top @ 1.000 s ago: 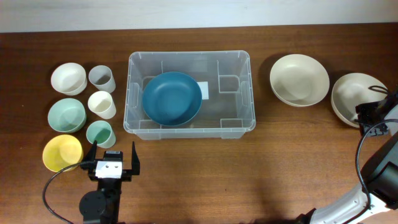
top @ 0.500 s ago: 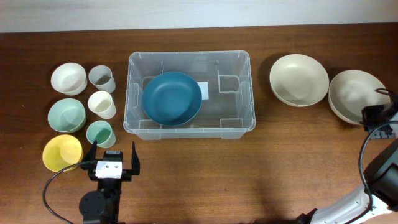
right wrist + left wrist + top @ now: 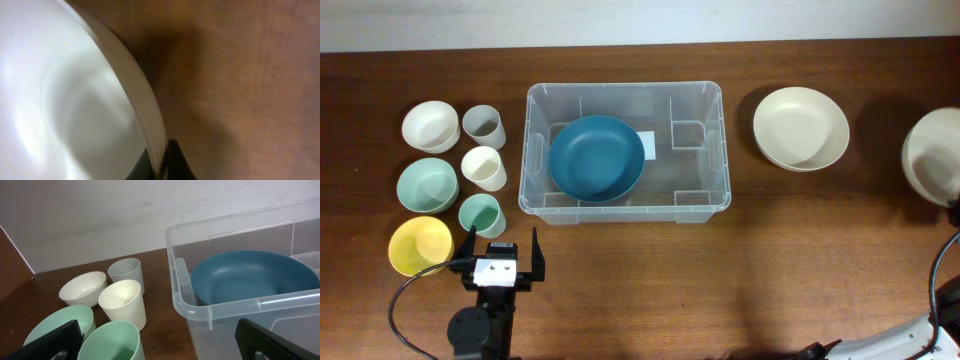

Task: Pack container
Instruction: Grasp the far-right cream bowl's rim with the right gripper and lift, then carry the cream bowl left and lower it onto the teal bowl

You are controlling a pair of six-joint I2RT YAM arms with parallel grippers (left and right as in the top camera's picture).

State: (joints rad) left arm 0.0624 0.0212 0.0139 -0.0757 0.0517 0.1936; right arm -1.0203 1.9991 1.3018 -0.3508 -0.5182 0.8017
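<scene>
Closest to where I stand, the left gripper (image 3: 502,240) sits low over the front of the table (image 3: 670,290) with its two fingers (image 3: 50,341) spread wide and nothing between them. Just past its left finger is a yellow bowl (image 3: 420,245), and beside that a mint cup (image 3: 480,213).

Behind those come a mint bowl (image 3: 427,185) and a cream cup (image 3: 483,167), then a white bowl (image 3: 430,126) and a grey cup (image 3: 482,124) at the back of the cluster. All six stand upright, close together but apart from the bin.

The container (image 3: 722,150) lies in the middle of the table, its long side facing me and its left wall near the cups. Inside it, a blue bowl (image 3: 596,157) rests upright in the left half, next to a white label (image 3: 647,145) on the floor of the bin. The right half holds only moulded dividers.

Over to the right, a pale bowl (image 3: 801,128) sits on the wood, well apart from the bin. Further right, at the very edge of the overhead view, is a second pale bowl (image 3: 932,155). The right gripper (image 3: 161,162) is pinched onto its rim, one dark finger inside and one outside. Its shadow falls on the wood clear of the rim, so it looks raised, though I cannot be sure.
</scene>
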